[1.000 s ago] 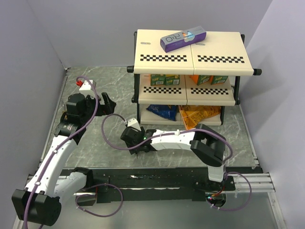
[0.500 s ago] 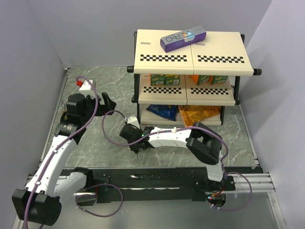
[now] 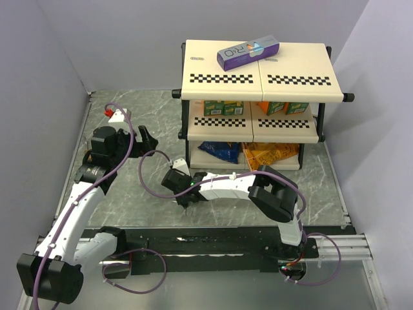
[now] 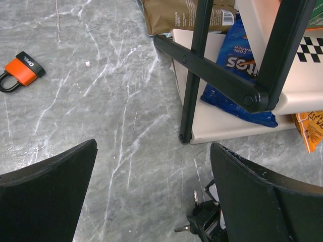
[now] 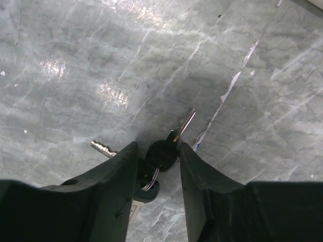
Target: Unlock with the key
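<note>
Three small silver keys with black heads lie on one ring on the marble table. In the right wrist view one key [image 5: 162, 154] has its black head between the fingers and its blade pointing up and right. Another key's blade [image 5: 102, 148] sticks out left of the left finger. My right gripper [image 5: 157, 147] is closed in on that head, low over the table at centre [image 3: 186, 199]. The orange-and-black padlock [image 4: 22, 70] lies far to the left. My left gripper [image 4: 154, 146] hangs wide open above the floor, holding nothing, with the keys [image 4: 194, 229] at its lower right.
A three-tier shelf rack [image 3: 258, 84] stands at the back with a purple box [image 3: 248, 53] on top. A blue snack bag [image 4: 237, 75] sits on its lowest tier, and the rack's black leg [image 4: 189, 96] comes down close to the keys. Grey walls close in on both sides.
My right gripper's jaws have narrowed around the key head, and the arm has edged slightly left. The left arm has not moved.
</note>
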Robot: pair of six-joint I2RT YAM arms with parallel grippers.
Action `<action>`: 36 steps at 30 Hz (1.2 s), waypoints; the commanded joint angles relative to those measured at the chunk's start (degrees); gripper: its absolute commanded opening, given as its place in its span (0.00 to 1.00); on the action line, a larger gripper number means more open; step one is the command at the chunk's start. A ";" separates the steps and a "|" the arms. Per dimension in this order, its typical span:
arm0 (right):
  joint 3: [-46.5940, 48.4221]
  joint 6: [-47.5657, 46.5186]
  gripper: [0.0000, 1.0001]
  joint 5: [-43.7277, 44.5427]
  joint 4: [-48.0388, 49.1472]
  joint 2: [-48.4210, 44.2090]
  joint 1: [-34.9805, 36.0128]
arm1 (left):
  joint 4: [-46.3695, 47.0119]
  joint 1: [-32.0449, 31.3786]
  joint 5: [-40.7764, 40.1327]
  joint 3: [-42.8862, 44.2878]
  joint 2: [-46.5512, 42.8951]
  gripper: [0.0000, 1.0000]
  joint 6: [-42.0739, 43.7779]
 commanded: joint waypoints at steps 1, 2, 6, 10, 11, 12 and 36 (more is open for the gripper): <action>-1.03 2.00 0.44 -1.84 -1.03 0.58 -0.65 | 1.25 -0.16 2.47 0.75 -0.25 0.99 -0.96; -0.85 2.00 0.44 -2.02 -0.94 1.11 -0.65 | 1.33 -0.16 2.39 0.75 -0.25 0.99 -0.96; -0.23 2.35 0.39 -2.81 -1.73 1.64 -0.74 | 1.16 -0.16 2.04 0.84 -0.34 1.00 -0.87; -2.52 2.79 0.30 -2.81 -0.50 0.15 -0.82 | 1.25 -0.16 2.30 0.75 -0.34 0.99 -1.05; -2.78 2.88 0.22 -2.90 -0.33 -0.29 -0.91 | 1.42 -0.16 2.47 0.66 -0.25 0.99 -1.14; -3.31 2.97 0.19 -2.90 -0.15 -0.47 -1.09 | 1.42 -0.16 2.47 0.66 -0.17 1.00 -1.22; -10.34 9.29 0.52 -6.32 0.46 -13.39 -0.21 | 2.13 -0.16 6.96 0.22 1.24 0.99 -2.54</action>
